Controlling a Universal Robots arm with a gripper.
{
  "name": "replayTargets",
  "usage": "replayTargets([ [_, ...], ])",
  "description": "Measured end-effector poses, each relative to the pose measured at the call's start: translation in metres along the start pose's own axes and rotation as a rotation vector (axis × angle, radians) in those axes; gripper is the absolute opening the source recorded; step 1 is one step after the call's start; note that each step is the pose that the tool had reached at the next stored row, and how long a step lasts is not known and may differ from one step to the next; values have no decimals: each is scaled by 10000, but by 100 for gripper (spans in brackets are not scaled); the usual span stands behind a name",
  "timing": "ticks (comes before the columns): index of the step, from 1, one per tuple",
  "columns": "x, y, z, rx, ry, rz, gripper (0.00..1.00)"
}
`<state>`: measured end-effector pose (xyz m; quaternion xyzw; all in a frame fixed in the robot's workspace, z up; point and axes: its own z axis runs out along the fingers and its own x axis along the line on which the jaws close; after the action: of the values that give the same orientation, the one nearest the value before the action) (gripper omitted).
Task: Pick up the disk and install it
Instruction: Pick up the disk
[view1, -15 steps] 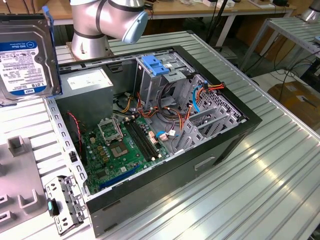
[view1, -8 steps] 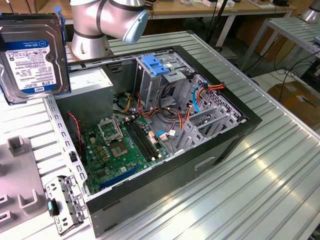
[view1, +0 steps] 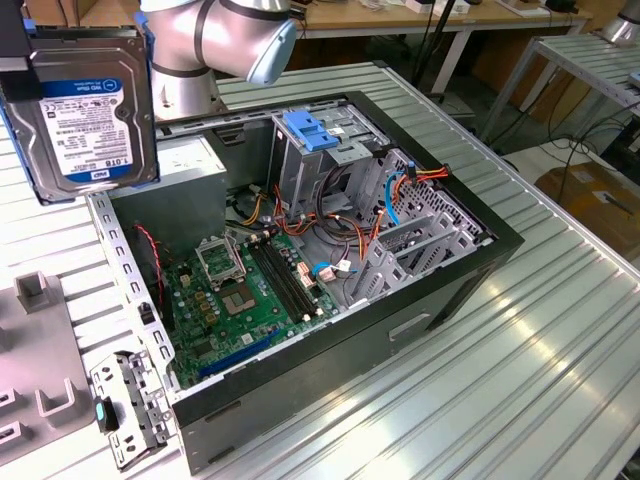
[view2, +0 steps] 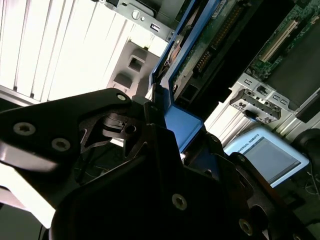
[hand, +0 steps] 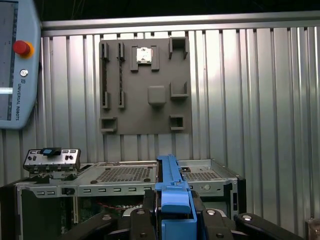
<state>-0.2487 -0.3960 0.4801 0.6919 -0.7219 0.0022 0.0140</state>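
Note:
The disk (view1: 88, 112) hangs in the air at the exterior view's upper left, above the table and to the left of the open computer case (view1: 420, 320). Its white-and-blue label faces the camera, and blue rails run along its sides. In the first wrist view my gripper (hand: 174, 212) is shut on the disk, whose blue rail (hand: 172, 187) stands edge-on between the black fingers (hand: 148, 210). In the second wrist view the same blue rail (view2: 181, 120) rises out of the gripper (view2: 172, 131). The metal drive cage with its blue latch (view1: 310, 130) stands inside the case.
A green motherboard (view1: 250, 290), loose cables (view1: 330, 225) and a grey power supply (view1: 190, 165) fill the case. A grey fixture plate (view1: 40, 370) and a metal bracket (view1: 130, 405) lie on the ribbed table on the exterior view's left. A teach pendant (hand: 15, 65) lies nearby.

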Motion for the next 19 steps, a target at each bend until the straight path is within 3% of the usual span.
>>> replayTargets([
  [3,0,-62,-1,-11,1,0,37],
  [8,32,-109,0,-21,1,8,37],
  [9,145,-140,6,-25,0,35,37],
  [10,179,-212,7,-31,1,43,37],
  [12,188,-429,8,-53,2,46,37],
  [13,190,-500,9,-60,1,46,37],
  [15,194,-593,10,-69,1,49,37],
  [19,198,-706,10,-81,2,51,37],
])
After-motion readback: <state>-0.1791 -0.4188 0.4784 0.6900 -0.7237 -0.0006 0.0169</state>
